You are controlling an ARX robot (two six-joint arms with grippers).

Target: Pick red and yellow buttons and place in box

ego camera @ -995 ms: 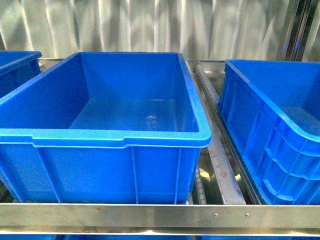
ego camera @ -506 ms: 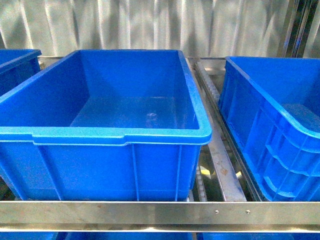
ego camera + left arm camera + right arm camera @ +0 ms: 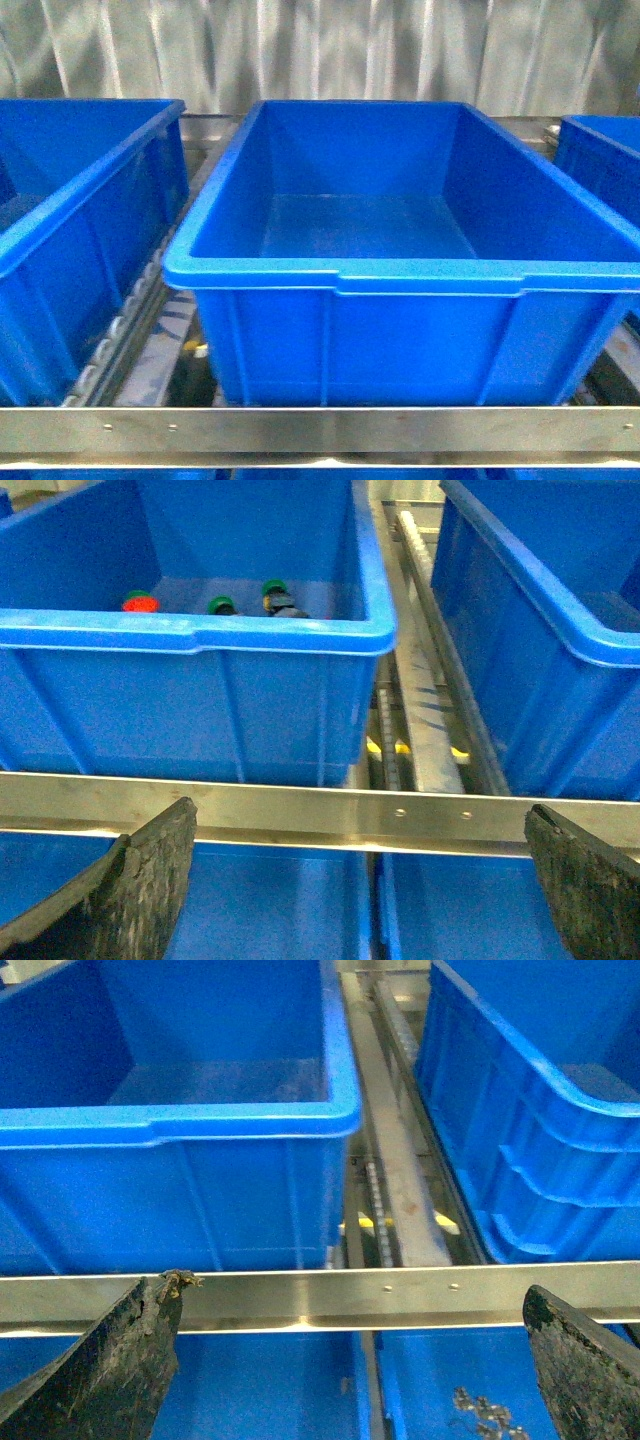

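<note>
The left gripper (image 3: 360, 815) and the right gripper (image 3: 350, 1288) both stand spread and empty in front of the steel rail (image 3: 300, 805), poised to reach; a red button (image 3: 140, 602) lies in a blue bin (image 3: 200, 635) beside green ones (image 3: 221, 605); no yellow cap shows, perhaps hidden by its wall; the centre box (image 3: 400, 275) gapes ready.

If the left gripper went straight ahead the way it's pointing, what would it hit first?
Likely the steel crossbar ahead of the left gripper, then the blue bin wall behind it; depth is unclear.
</note>
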